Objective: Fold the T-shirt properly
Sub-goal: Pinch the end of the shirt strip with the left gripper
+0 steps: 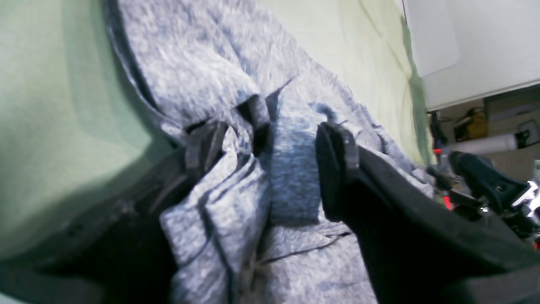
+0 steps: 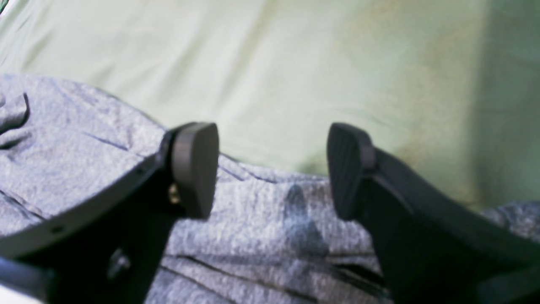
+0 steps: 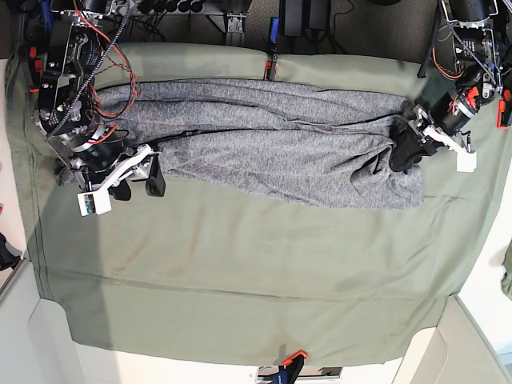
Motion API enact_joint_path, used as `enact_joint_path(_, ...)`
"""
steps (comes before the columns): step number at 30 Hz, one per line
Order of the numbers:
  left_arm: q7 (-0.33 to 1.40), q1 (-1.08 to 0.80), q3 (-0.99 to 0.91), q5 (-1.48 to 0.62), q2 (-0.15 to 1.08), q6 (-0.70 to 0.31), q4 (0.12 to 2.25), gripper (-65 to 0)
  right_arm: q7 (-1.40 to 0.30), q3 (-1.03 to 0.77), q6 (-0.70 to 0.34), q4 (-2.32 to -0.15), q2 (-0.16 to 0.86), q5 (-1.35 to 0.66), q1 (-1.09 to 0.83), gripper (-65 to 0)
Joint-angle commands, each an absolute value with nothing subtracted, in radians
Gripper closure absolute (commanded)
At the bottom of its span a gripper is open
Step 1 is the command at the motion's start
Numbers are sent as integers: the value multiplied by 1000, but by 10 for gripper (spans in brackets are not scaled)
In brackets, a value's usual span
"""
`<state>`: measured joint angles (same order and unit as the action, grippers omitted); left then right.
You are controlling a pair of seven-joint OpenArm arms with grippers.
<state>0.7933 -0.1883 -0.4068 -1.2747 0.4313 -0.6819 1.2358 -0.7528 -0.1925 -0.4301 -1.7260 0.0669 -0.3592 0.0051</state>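
Note:
The heather-grey T-shirt (image 3: 272,140) lies in a long folded band across the far half of the olive-green table cloth (image 3: 240,272). My left gripper (image 3: 404,148) is raised at the shirt's right end. In the left wrist view its jaws (image 1: 270,160) stand open and straddle bunched folds of the T-shirt (image 1: 291,177), with one fold lying against the left finger (image 1: 206,145). My right gripper (image 3: 138,189) sits at the shirt's left end, by its near edge. In the right wrist view it (image 2: 272,171) is open over the hem of the T-shirt (image 2: 270,219), with nothing between its fingers.
Arm bases with red wiring (image 3: 76,72) stand at the far left and far right (image 3: 468,48). An orange clamp (image 3: 292,358) grips the cloth at the near edge. White surfaces (image 1: 476,42) border the table on the right.

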Motion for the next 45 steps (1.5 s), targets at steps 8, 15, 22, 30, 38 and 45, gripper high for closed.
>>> enact_joint_path(8, 821, -180, -411, -1350, 446, -698, 1248, -359, -730, -194, -434, -1744, 72, -375, 19, -402)
enact_joint_path(15, 830, -180, -392, -1350, 446, -698, 1248, -359, -730, -194, -434, -1744, 72, -375, 19, -403)
enact_joint_path(22, 831, -162, -334, -1343, 445, -698, 1249, -359, -730, -194, -434, -1744, 72, -375, 19, -402)
enact_joint_path(30, 826, -133, -333, -1294, 445, -698, 1249, -315, -729, -194, -434, -1744, 72, -375, 19, -402)
enact_joint_path(38, 781, -133, -333, -1259, 446, -698, 1249, 0, -714, -194, -434, -1744, 72, -375, 19, -402)
enact_joint_path(45, 502, -133, -333, -893, 447, -698, 1263, 0, -715, -194, -434, -1744, 72, -374, 19, -402)
